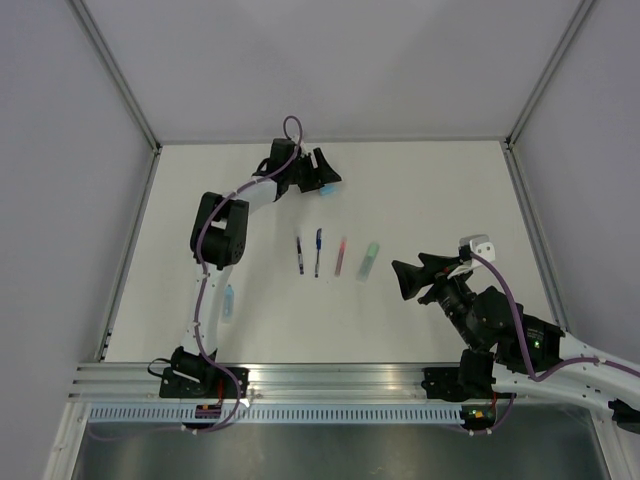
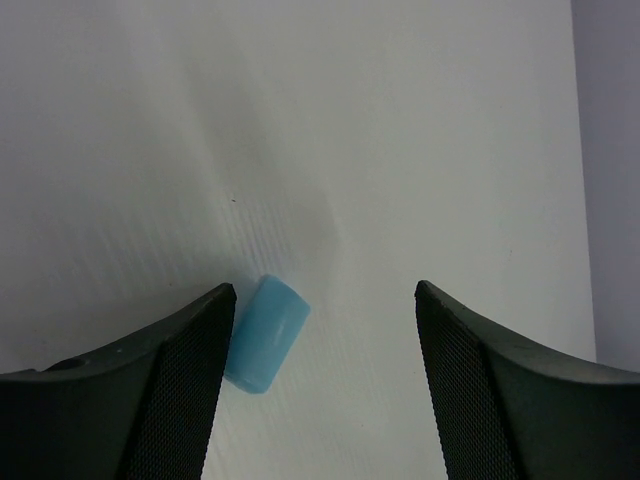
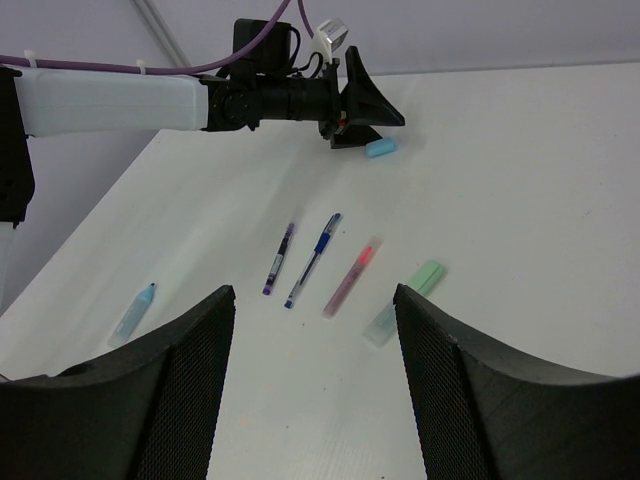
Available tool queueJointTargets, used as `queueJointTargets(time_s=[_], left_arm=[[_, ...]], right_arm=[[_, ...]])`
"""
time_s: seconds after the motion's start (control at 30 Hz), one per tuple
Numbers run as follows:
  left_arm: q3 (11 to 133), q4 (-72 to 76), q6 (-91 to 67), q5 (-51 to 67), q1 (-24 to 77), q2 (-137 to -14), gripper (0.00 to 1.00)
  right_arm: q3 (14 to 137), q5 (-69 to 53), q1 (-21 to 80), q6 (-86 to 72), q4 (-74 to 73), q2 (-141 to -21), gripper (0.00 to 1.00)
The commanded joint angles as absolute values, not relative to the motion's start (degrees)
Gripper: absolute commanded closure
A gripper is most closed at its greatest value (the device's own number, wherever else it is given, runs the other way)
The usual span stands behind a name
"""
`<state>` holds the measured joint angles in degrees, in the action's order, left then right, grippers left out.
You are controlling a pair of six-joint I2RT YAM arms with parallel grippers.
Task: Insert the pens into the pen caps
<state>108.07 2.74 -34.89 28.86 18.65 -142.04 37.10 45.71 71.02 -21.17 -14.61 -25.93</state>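
A light blue pen cap (image 2: pixel 265 333) lies on the table between my left gripper's open jaws, close to the left finger (image 2: pixel 190 390). It also shows in the top view (image 1: pixel 327 190) and the right wrist view (image 3: pixel 380 148). My left gripper (image 1: pixel 322 170) is at the far middle of the table. A black pen (image 1: pixel 299 254), a dark blue pen (image 1: pixel 318 251), a pink pen (image 1: pixel 340 256) and a pale green marker (image 1: pixel 369 262) lie side by side mid-table. A pale blue marker (image 1: pixel 229 301) lies near the left arm. My right gripper (image 1: pixel 405 277) is open and empty, right of the green marker.
The left arm (image 1: pixel 215 235) reaches across the left half of the table. The white table (image 1: pixel 420 190) is bordered by metal rails (image 1: pixel 300 385) at the near edge and grey walls on the sides.
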Motion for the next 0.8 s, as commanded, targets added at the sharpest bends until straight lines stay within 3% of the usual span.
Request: queueJointTargets(time_s=[0.0, 0.43, 0.77], left_arm=[[105.21, 6.5, -38.06, 33.4, 20.39, -140.81, 0.23], [87.2, 19.66, -35.77, 39.63, 26.63, -131.4, 0.23], [86.58, 29.51, -39.9, 48.16, 28.39, -128.34, 0.24]], right_arm=[[37.97, 45.44, 71.19, -20.57, -13.97, -25.93, 0.29], [36.92, 50.0, 71.28, -18.55, -11.69, -27.07, 0.29], [36.47, 54.74, 71.28, -13.9, -6.51, -28.47, 0.3]])
